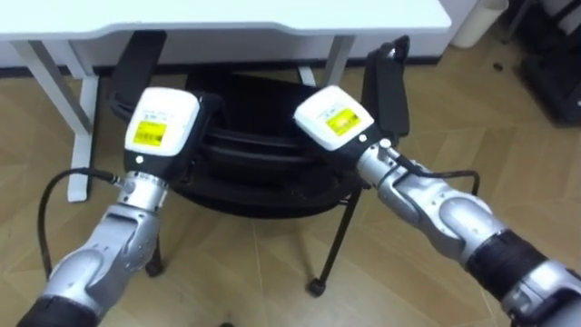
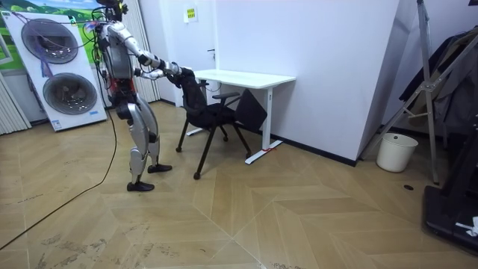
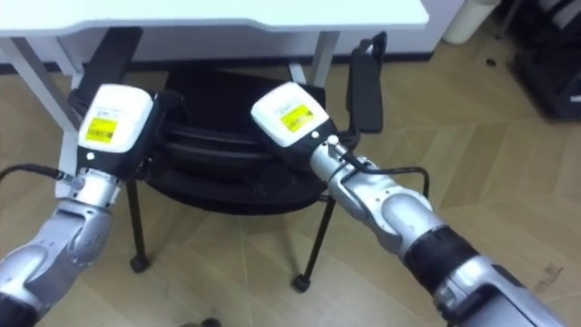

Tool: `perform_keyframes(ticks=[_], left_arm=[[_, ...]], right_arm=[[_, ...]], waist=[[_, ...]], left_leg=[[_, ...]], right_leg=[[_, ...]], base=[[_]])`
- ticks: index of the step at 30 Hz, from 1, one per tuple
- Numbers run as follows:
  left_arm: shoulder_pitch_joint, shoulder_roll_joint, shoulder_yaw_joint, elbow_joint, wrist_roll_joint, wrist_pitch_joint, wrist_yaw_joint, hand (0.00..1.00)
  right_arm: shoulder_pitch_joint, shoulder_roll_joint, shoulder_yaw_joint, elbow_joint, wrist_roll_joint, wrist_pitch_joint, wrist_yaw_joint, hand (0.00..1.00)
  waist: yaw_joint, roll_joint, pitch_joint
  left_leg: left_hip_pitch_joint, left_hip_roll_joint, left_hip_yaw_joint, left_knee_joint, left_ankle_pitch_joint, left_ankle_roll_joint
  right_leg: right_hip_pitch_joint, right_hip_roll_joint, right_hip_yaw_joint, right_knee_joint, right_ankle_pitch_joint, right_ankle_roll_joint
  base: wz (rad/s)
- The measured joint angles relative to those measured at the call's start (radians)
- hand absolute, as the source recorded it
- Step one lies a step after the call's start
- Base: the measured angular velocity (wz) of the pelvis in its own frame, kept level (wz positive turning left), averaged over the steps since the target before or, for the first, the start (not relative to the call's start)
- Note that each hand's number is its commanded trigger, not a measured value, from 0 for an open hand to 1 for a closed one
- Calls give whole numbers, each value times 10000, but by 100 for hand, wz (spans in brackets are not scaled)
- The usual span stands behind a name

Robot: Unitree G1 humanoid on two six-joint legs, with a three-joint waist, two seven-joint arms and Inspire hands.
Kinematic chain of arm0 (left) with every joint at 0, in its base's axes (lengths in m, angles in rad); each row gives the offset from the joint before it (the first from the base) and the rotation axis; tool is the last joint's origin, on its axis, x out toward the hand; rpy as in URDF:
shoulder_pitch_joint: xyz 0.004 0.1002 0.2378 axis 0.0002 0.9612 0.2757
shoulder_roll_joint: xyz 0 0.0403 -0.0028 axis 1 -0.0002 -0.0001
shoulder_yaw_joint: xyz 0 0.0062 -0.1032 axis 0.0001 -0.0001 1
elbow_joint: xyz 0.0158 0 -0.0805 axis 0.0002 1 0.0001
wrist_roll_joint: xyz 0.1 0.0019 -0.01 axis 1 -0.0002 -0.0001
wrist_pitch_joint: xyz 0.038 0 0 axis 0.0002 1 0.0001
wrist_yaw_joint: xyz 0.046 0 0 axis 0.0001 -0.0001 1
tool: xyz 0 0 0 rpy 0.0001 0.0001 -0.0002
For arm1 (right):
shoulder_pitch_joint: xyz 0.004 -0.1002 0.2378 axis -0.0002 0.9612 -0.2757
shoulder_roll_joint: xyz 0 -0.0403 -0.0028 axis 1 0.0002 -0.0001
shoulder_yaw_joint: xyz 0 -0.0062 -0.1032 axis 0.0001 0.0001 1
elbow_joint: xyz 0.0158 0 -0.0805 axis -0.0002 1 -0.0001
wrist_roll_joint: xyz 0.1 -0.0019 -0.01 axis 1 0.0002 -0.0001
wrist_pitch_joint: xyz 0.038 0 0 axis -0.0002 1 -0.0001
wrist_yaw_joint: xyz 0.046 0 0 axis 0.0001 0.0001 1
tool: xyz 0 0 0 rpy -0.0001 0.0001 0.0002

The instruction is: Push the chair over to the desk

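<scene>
The left hand [image 1: 162, 123] sits at the left end of the backrest of the chair [image 1: 259, 177] and the right hand [image 1: 334, 116] at its right end, probably so the push runs straight. Their fingers are hidden beyond the hand backs, so I cannot tell their grip. The chair stands partly under the far white bench [image 1: 227, 20], with room to go farther in.

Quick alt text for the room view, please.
The robot stands with its left hand and right hand at the back of a black chair partly under a white desk. Two washing machines stand behind it.
</scene>
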State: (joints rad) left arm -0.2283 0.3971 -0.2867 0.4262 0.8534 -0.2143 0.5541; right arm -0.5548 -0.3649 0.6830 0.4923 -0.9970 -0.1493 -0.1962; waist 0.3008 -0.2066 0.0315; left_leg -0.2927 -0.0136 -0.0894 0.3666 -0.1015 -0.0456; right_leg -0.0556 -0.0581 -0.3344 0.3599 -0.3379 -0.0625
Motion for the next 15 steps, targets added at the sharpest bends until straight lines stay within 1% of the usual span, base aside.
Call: perform_keyframes(ticks=[1, 4, 5, 7, 8, 9, 10, 11, 13, 14, 15], left_arm=[[39, -31, 96, -148, -129, -1, -193, 0], [43, 46, 117, -181, -346, -49, -440, 0], [43, 56, 138, -191, -352, -52, -492, 0], [-81, 148, 210, -236, -594, -66, -800, 0], [-84, 200, 228, -267, -682, -59, -866, 0], [-91, 359, 343, -343, -802, -59, -1029, 0], [-91, 572, 494, -464, -925, -55, -1184, 0], [-90, 676, 597, -563, -941, -28, -1350, 0], [-96, 1185, 863, -1131, -924, 102, -2052, 0], [-108, 1355, 910, -1405, -967, 105, -2174, 0], [-180, 1906, 919, -1815, -957, 113, -2512, 0]], right_arm=[[0, -112, -53, -215, 167, -24, 90, 0], [-53, -519, -85, -1289, 579, -51, 109, 0], [-135, -581, -105, -1494, 587, -73, 106, 0], [-615, -960, 23, -2073, 590, -527, 255, 0], [-732, -1007, 22, -2222, 587, -575, 255, 0], [-1060, -1238, 19, -2652, 559, -700, 254, 0], [-1618, -1531, -51, -3178, 600, -785, 92, 0], [-1932, -1677, -175, -3382, 627, -815, -51, 0], [-3367, -2343, -1026, -3783, 737, -824, -839, 0], [-3666, -2476, -1291, -3769, 857, -817, -1031, 0], [-4188, -2752, -1826, -3715, 1073, -794, -1555, 0]], waist=[[-16, -2, -1], [-38, -5, -5], [-46, -5, -5], [-174, -69, -16], [-254, -86, -15], [-385, -170, -22], [-560, -237, -10], [-600, -269, -18], [-819, -316, -19], [-819, -314, -18], [-771, -304, -10]], left_leg=[[13, 4, 15, 2, 0, 0], [140, -2, 10, -65, 1, -1], [159, 0, 5, -80, 1, -1], [206, 13, -40, -158, 43, -21], [219, 6, -64, -168, 56, -21], [267, -7, -82, -243, 99, -27], [256, 2, -115, -250, 116, -43], [254, 14, -123, -246, 119, -48], [277, 54, -280, -246, 130, -66], [295, 66, -302, -246, 130, -66], [364, 64, -362, -268, 129, -65]], right_leg=[[23, 7, 1, -11, 0, 0], [210, 31, 15, -70, 14, 0], [232, 40, 15, -90, 18, 2], [336, 91, -50, -233, 67, -9], [383, 93, -119, -271, 75, -8], [403, 91, -145, -306, 82, -9], [438, 111, -221, -352, 99, -31], [453, 136, -225, -385, 114, -36], [790, 344, -355, -994, 390, -43], [902, 400, -374, -1130, 480, -38], [1086, 476, -433, -1453, 637, -19]], base=[[0], [0], [5], [10], [15], [14], [8], [10], [14], [16], [13]])
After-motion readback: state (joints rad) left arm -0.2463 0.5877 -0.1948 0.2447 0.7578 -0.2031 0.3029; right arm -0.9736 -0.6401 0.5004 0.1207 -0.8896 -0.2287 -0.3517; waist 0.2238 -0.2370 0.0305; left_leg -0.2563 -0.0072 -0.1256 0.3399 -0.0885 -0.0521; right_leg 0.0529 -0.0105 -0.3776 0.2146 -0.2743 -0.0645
